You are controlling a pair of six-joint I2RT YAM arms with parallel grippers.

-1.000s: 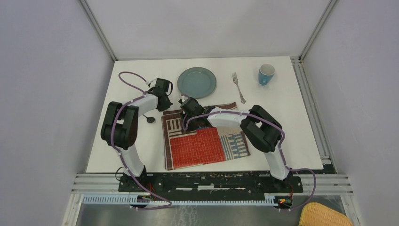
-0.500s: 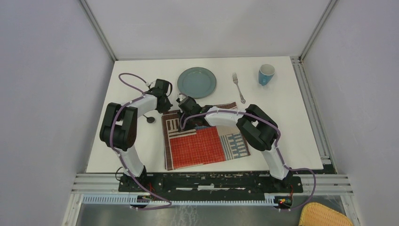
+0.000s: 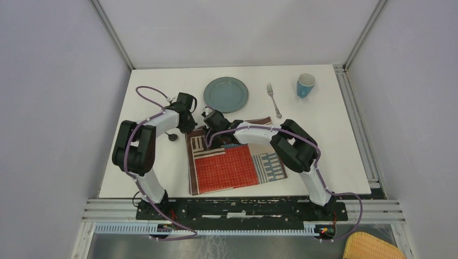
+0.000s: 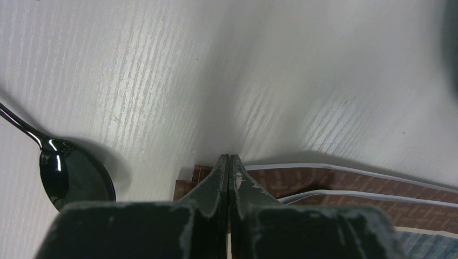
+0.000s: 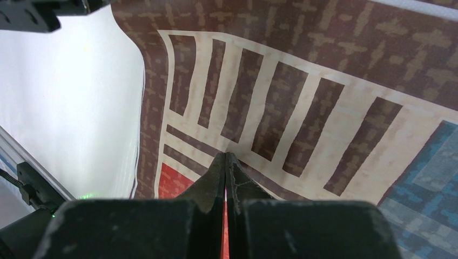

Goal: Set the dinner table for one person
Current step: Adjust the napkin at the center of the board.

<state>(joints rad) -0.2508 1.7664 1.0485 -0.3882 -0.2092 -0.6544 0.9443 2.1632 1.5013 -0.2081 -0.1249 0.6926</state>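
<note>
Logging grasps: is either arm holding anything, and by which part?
The left fingers seem pinched on the far-left corner of the striped patchwork cloth placemat; whether the shut right fingers grip it cannot be told.

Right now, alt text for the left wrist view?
The left gripper, jaws shut, has its tips at the corner of a brown patterned placemat; whether it pinches the cloth is unclear. A black spoon lies at the frame's lower left on the white dinner table.

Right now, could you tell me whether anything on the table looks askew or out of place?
Yes: the placemat lies crooked to the dinner table edges, and its far-left corner looks doubled over in layers.
</note>
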